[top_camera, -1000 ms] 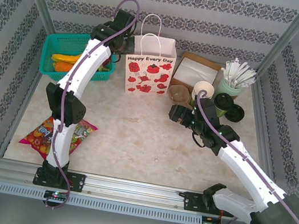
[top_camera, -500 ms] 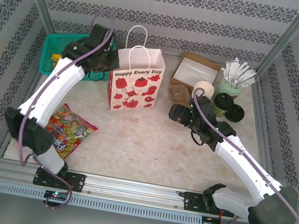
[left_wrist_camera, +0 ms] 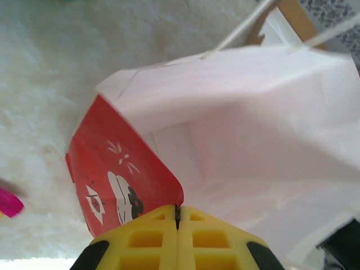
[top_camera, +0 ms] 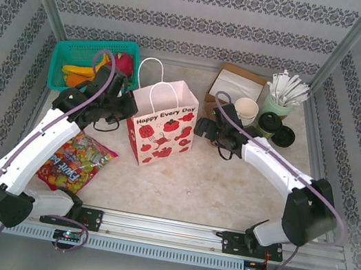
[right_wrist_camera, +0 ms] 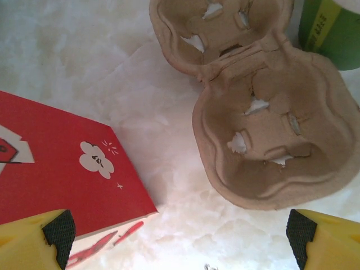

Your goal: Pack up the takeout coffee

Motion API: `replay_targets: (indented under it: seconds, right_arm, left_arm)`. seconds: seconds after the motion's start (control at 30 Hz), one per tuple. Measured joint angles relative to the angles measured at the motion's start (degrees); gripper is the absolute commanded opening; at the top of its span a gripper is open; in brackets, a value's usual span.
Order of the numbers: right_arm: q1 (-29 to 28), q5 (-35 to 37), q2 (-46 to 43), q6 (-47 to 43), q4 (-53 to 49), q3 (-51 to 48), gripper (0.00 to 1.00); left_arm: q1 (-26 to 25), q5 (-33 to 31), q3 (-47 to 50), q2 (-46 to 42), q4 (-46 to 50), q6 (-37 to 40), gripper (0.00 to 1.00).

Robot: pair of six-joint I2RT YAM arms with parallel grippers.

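The takeout coffee (top_camera: 268,125), a dark-green cup with a black lid, stands at the back right beside a white paper cup (top_camera: 246,109). My left gripper (top_camera: 128,107) (left_wrist_camera: 178,209) is shut on the top edge of the white-and-red paper bag (top_camera: 163,123) (left_wrist_camera: 236,124), holding its mouth open. My right gripper (top_camera: 200,126) (right_wrist_camera: 180,239) hangs open over the table between the bag (right_wrist_camera: 62,174) and a brown pulp cup carrier (right_wrist_camera: 259,112), holding nothing. A green cup wall (right_wrist_camera: 332,28) shows at the upper right of the right wrist view; which cup it is I cannot tell.
A pale green cup of white sticks (top_camera: 281,97), a loose black lid (top_camera: 284,136) and a cardboard box of napkins (top_camera: 235,85) crowd the back right. A green basket (top_camera: 69,54) stands at the back left. A candy packet (top_camera: 74,162) lies near the left arm.
The left arm has pulled the bag from the back toward the table's middle, tilting it. The right gripper has come down between the bag and the cup carrier, staying open.
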State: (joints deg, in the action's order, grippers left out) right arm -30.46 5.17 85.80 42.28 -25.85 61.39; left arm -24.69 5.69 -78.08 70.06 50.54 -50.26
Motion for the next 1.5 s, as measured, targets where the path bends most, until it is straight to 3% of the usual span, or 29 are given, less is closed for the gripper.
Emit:
replay_targets:
  seconds: [0.23, 0.4, 0.6, 0.83, 0.93, 1.0, 1.13, 1.33, 1.5]
  right_arm:
    - [1.73, 0.11, 7.06, 2.73, 2.47, 1.95, 0.98]
    - [1.84, 0.13, 11.41, 3.98, 3.45, 3.61, 0.98]
    - [1.88, 0.15, 14.03, 4.52, 4.74, 4.35, 0.98]
    - [2.62, -0.72, 17.64, 4.26, 5.14, 6.45, 0.98]
    - [2.75, -1.84, 19.02, 3.63, 4.98, 6.75, 0.98]
    - [2.89, -2.93, 19.67, 2.73, 4.85, 6.97, 0.98]
    - [2.89, -4.44, 19.19, 0.96, 4.02, 5.77, 0.98]
    - [4.00, -6.67, 10.23, -2.01, -0.59, -4.90, 0.98]
    - [9.05, -7.10, 1.29, -4.85, -7.45, -10.32, 0.98]
  left_arm:
    - [-1.95, 0.07, 1.14, -4.83, 1.75, -1.38, 0.14]
    - [-1.95, 0.48, 1.31, -8.02, 3.72, -0.02, 0.11]
    - [-1.95, 2.58, 3.13, -5.99, 4.37, 1.40, 0.18]
    - [-1.95, 9.20, 4.39, -6.14, 3.45, 5.88, 0.45]
    - [-1.95, 10.62, 3.87, -6.60, 3.89, 9.38, 0.63]
    - [-1.95, 9.81, 2.51, -7.28, 4.68, 12.04, 0.78]
    - [-1.81, 5.29, -0.55, -10.56, 5.64, 15.85, 0.98]
    - [-1.46, -3.76, -1.57, -14.43, 5.57, 17.94, 1.00]
    - [-1.44, -9.09, -1.53, -13.46, 3.69, 18.56, 1.00]
